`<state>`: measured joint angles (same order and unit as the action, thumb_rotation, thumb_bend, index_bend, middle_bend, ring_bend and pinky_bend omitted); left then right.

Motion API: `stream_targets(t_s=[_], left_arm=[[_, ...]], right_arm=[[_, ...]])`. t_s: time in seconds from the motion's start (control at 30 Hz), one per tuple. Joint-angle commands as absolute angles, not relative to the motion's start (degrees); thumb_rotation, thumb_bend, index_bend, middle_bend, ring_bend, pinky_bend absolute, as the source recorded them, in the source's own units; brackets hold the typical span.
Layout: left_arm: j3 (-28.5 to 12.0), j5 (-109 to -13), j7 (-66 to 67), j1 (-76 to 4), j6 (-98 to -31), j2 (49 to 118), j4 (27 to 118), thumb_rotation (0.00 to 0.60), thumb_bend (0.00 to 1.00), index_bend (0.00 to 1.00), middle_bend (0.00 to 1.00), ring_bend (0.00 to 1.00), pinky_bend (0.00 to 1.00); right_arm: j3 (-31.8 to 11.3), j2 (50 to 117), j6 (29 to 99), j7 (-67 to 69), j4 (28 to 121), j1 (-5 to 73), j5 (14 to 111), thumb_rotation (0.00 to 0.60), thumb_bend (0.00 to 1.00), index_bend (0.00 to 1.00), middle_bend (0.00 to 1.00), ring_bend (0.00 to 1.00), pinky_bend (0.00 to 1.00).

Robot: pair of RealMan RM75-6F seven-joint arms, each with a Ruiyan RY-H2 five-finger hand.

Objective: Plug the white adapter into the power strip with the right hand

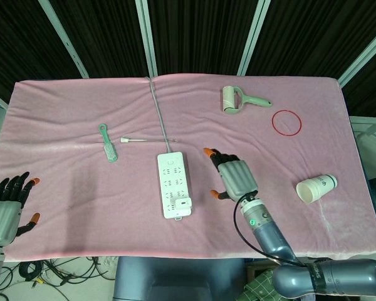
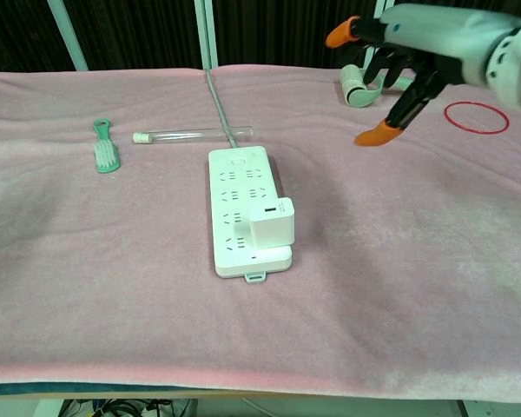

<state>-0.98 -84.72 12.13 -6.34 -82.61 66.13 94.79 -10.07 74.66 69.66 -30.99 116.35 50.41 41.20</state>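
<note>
The white adapter (image 1: 185, 204) (image 2: 273, 223) stands plugged into the near right socket of the white power strip (image 1: 173, 182) (image 2: 240, 193), which lies lengthwise on the pink cloth. My right hand (image 1: 234, 176) (image 2: 398, 54) hovers open to the right of the strip, well clear of it, fingers spread and nothing in it. At the table's near left corner my left hand (image 1: 8, 204) is also open and holds nothing; only the head view shows it.
A green brush (image 1: 108, 143) and a glass tube (image 1: 144, 140) lie left of the strip's cord (image 1: 158, 110). A lint roller (image 1: 238, 100) and red ring (image 1: 286, 121) sit at the back right. A paper cup (image 1: 316, 187) lies on its side at the right.
</note>
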Motion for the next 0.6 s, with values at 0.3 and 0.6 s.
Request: stream_targets(t_s=[0.3,0.6], left_arm=[[-1.2,-86.4,12.3,-6.1,-84.5,66.2,95.3,0.6,0.3,0.12,0.0,0.0,0.0],[-1.7,-89.3,12.1,-5.9,-87.3,65.9,95.1,0.6,0.3,0.12,0.0,0.0,0.0]], right_arm=[[2.2,60.0,81.5,-25.8,113.4,33.7,61.9,0.6,0.07,0.07,0.08,0.19,0.17],[7.9,61.3,90.6,-14.8,99.1,20.9,75.1,0.6,0.07,0.06,0.08,0.19,0.17]])
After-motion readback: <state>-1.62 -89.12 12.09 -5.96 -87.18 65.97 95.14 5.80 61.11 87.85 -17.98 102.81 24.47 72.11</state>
